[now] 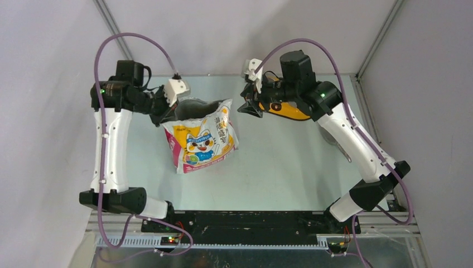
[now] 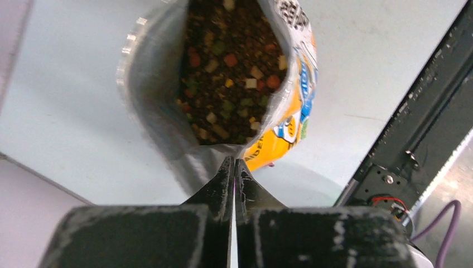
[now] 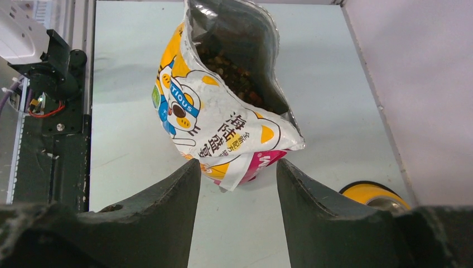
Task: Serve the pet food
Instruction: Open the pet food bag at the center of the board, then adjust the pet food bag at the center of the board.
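The glossy cat-printed bag (image 1: 201,139) stands open-mouthed on the table, left of centre. Inside it lies the pet food (image 2: 234,72), brown kibble with coloured bits, which also shows in the right wrist view (image 3: 234,72). My left gripper (image 2: 234,162) is shut on the bag's silver rim at its far-left corner (image 1: 166,114). My right gripper (image 1: 249,106) hovers open to the right of the bag, apart from it. Its fingers (image 3: 239,167) frame the bag's (image 3: 223,111) lower corner without touching it.
A yellow feeder (image 1: 293,111) lies at the back right, mostly hidden under my right arm, and a part of it shows in the right wrist view (image 3: 371,192). The black base rail (image 1: 251,220) runs along the near edge. Grey walls close in on both sides.
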Motion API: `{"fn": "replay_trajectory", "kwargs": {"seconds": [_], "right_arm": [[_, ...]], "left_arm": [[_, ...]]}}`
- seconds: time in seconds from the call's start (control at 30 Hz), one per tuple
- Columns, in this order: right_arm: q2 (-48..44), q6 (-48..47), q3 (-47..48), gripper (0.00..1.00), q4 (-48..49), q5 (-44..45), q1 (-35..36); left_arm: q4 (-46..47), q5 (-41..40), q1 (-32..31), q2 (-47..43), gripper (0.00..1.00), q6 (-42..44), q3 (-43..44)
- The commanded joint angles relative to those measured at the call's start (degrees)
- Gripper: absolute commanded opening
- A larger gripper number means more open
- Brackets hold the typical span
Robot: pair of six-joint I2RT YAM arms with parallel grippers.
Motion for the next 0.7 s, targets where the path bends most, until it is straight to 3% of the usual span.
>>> {"fn": "replay_trajectory", "kwargs": {"seconds": [0.0,0.13,0.3,0.37,0.5,0.67], "right_arm": [[1.5,-2.0,2.0,0.56,-0.7,1.2,1.3],[2.1,-3.1,1.9,0.56,-0.8,1.6,2.3],[3.5,-3.5,2.9,0.56,-0.7,1.8,2.6],[4.0,-3.3,3.3,0.56,-0.5,1.5,3.2],[5.5,-5.8,4.8,0.56,-2.4,2.8,5.9],[6.0,-7.1,6.0,0.56,-4.1,3.9,8.2]], "left_arm": [[-2.2,5.4,1.2,-0.1,0.00,-1.4,6.7],[-2.2,5.4,1.2,0.2,0.00,-1.5,6.4],[-2.2,6.7,1.2,-0.3,0.31,-1.2,5.6],[-2.2,7.6,1.2,-0.4,0.38,-0.5,3.8],[-2.2,7.9,1.2,-0.5,0.43,1.6,0.1],[-2.2,6.8,1.2,1.0,0.42,4.3,-4.1]]}}
